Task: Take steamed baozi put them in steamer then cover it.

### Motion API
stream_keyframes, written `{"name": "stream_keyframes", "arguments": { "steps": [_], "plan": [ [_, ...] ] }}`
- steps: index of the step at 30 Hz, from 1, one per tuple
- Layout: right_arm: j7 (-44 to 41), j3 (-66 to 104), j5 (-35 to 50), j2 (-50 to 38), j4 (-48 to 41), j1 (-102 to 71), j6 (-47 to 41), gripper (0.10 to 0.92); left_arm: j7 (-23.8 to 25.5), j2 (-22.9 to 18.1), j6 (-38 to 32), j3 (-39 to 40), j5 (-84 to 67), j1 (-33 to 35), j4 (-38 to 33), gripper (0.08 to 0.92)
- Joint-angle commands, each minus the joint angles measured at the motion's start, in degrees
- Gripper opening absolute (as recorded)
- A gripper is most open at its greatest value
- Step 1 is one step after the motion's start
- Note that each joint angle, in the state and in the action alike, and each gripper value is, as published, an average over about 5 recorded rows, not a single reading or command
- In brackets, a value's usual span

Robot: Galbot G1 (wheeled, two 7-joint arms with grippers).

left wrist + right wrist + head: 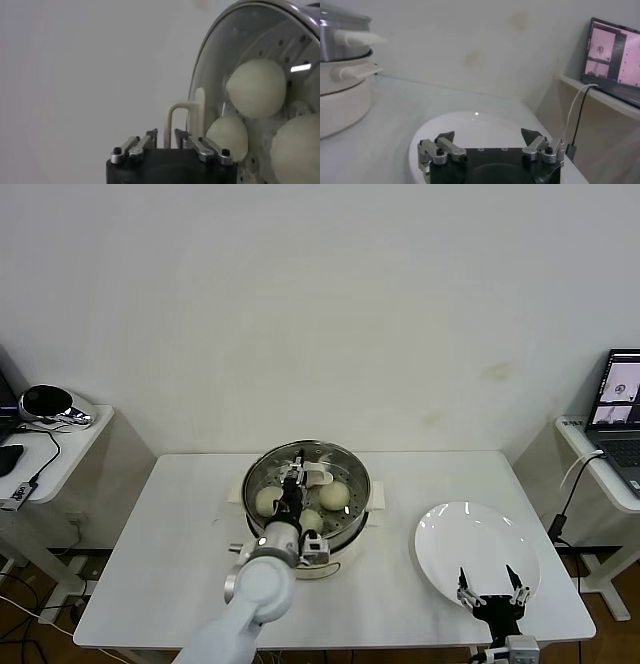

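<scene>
The steamer (306, 494) stood at the centre of the table (180, 534), with the cover (330, 464) lying on it. The left gripper (297, 481) hovered over the steamer, beside the cover's cream-white handle (317, 475). The head view showed three steamed baozi (334, 494) under the glass but not the jaws' state. The left wrist view showed the left gripper (166, 135) with jaws parted only narrowly and clasping nothing, the handle (187, 117) just beyond them, and three baozi (256, 88) on the perforated tray.

The right gripper (492, 589) waited over the near edge of a white plate (470, 539), to the right of the steamer. The right wrist view showed its jaws (489, 141) spread wide and empty over the plate (470, 125), and, to one side, the steamer (342, 40) on its white base.
</scene>
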Motion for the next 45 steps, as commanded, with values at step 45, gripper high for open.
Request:
{"name": "stream_keyframes", "arguments": {
  "steps": [45],
  "plan": [
    [-3.7, -10.2, 7.2, -5.6, 2.9, -9.1, 17.5, 0.823, -24.8, 1.3, -35.7, -29.6, -92.1, 58.1, -15.1, 0.823]
  ]
}}
